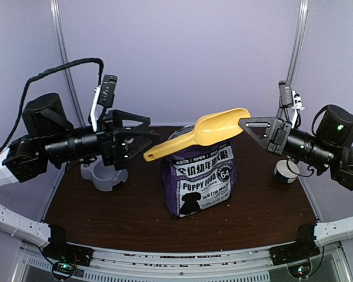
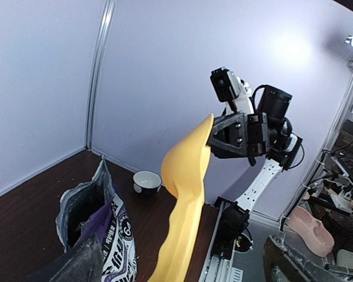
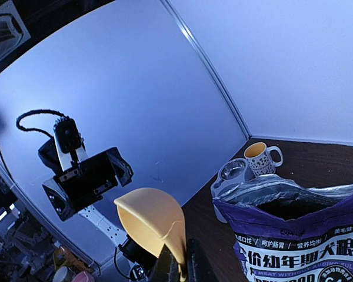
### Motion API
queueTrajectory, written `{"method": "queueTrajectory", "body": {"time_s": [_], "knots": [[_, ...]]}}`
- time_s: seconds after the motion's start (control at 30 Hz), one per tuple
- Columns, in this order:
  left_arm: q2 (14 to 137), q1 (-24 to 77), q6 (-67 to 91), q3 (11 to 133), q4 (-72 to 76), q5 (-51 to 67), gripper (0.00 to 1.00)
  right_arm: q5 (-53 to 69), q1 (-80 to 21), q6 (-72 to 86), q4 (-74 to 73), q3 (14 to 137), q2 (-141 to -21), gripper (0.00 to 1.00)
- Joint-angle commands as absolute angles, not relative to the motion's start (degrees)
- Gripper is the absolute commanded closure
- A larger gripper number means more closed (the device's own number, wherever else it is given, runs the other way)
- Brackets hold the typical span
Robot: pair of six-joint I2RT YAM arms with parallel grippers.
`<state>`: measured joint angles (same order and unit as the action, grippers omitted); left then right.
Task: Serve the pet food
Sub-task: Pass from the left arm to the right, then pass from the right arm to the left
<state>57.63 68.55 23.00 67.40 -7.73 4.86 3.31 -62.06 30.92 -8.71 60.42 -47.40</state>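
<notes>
The right claw (image 1: 242, 123) was clamped on the rim of a yellow plastic scoop (image 1: 215, 130), its two fingers pressed together over the far lip of the scoop's bowl; the right wrist view showed the fingers (image 3: 191, 264) pinched tight on the yellow edge. From that grip the scoop hung in the air and sloped down and away toward the other arm, its handle ending just in front of the left claw (image 1: 152, 130). The left claw stood with its fingers wide apart; in the left wrist view the handle ran between them, and whether it touched either finger could not be told.

Below the right claw and a little to its left stood the purple-and-white puppy food bag (image 1: 199, 179), upright on the dark brown worktop (image 1: 129, 217), its top torn open; the scoop's bowl hovered above that opening, clear of the foil. The pet food (image 3: 285, 209) lay inside the bag as a dark mass seen through the mouth, well beneath the right claw; single pellets were too small to tell apart.

Under the left claw and its wrist sat a grey double pet bowl (image 1: 103, 176), partly hidden by the arm; what it held could not be seen. A white patterned mug (image 1: 286, 171) with a yellow inside stood on the worktop beside the grey double pet bowl, well apart from the bag.
</notes>
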Motion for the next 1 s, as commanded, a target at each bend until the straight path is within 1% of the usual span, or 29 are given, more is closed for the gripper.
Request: {"method": "queueTrajectory", "body": {"time_s": [0.0,0.1,0.23,0.33,0.4,0.5,0.8,0.87,0.97], "knots": [[61.1,68.4,22.1,67.5,0.2,3.0,0.02,-3.3,-62.1,43.3,1.4,57.4,-44.2,1.00],[62.3,68.4,23.1,67.7,1.9,5.3,0.02,-2.7,-62.1,43.8,2.3,57.5,-43.9,1.00],[64.2,68.4,24.2,69.3,0.4,7.6,0.02,-1.6,-62.1,44.8,2.9,57.9,-44.4,1.00],[63.9,68.4,25.2,68.0,3.1,8.3,0.03,-0.9,-62.1,45.3,3.4,58.2,-45.1,1.00],[63.7,68.4,25.8,67.1,5.5,8.5,0.04,-0.7,-62.1,45.3,3.3,58.3,-45.4,1.00],[64.4,68.4,26.5,67.4,7.5,9.2,0.11,-1.1,-62.1,45.1,2.5,58.6,-45.7,1.00],[66.5,68.4,28.3,68.3,8.8,10.9,0.44,-2.0,-62.1,44.6,0.2,59.0,-46.3,1.00],[66.8,68.4,28.6,68.4,8.6,11.2,0.47,-2.1,-62.1,44.5,0.1,59.1,-46.2,1.00],[67.1,68.4,28.5,68.8,7.1,10.5,0.53,-2.2,-62.1,44.3,-0.2,59.4,-46.0,1.00]]}}
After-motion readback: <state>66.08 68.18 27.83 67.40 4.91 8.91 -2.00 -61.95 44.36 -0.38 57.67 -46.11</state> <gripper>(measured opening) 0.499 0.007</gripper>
